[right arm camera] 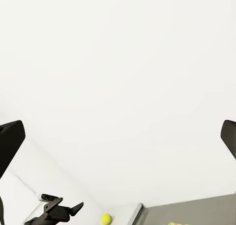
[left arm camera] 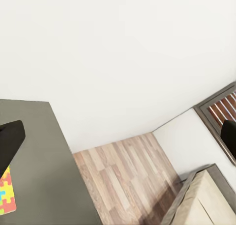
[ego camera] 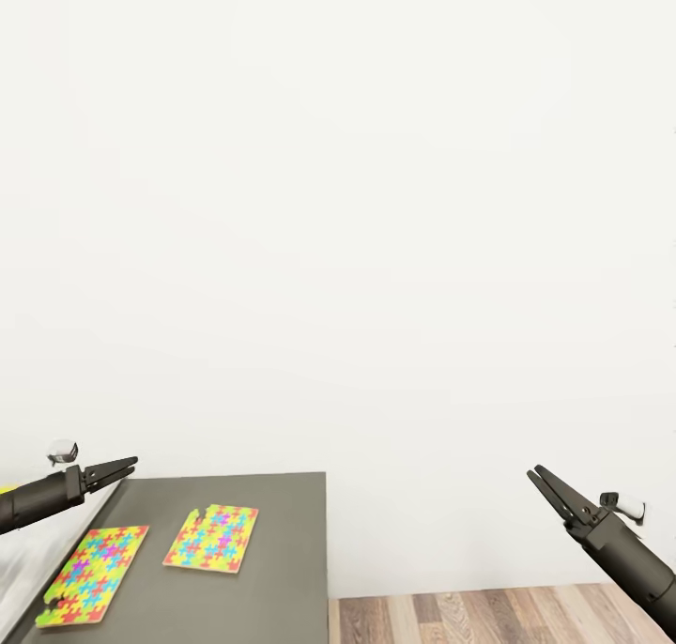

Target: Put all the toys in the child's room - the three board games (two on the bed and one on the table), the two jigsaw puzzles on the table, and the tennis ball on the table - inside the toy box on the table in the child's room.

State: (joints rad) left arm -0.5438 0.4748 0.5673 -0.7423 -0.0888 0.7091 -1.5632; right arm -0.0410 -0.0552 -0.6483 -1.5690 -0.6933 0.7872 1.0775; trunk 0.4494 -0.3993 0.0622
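Two jigsaw puzzles, one (ego camera: 94, 574) nearer the left and one (ego camera: 212, 538) beside it, lie flat on the dark grey section of the table (ego camera: 282, 578). My left gripper (ego camera: 127, 467) hovers open over the table's far left corner, holding nothing. A puzzle corner (left arm camera: 6, 190) shows past its finger (left arm camera: 10, 141). My right gripper (ego camera: 535, 473) hangs open and empty in the air, well right of the table and above the floor. The right wrist view catches the yellow tennis ball (right arm camera: 106, 218) next to the white slanted panel (right arm camera: 130, 212). The toy box and board games are out of view.
A blank white wall (ego camera: 338, 203) stands close behind the table. Wood-plank floor (ego camera: 469, 616) lies right of the table's edge. In the left wrist view, a corner of the bed (left arm camera: 211, 200) and a dark-framed window (left arm camera: 221, 112) sit beyond the floor.
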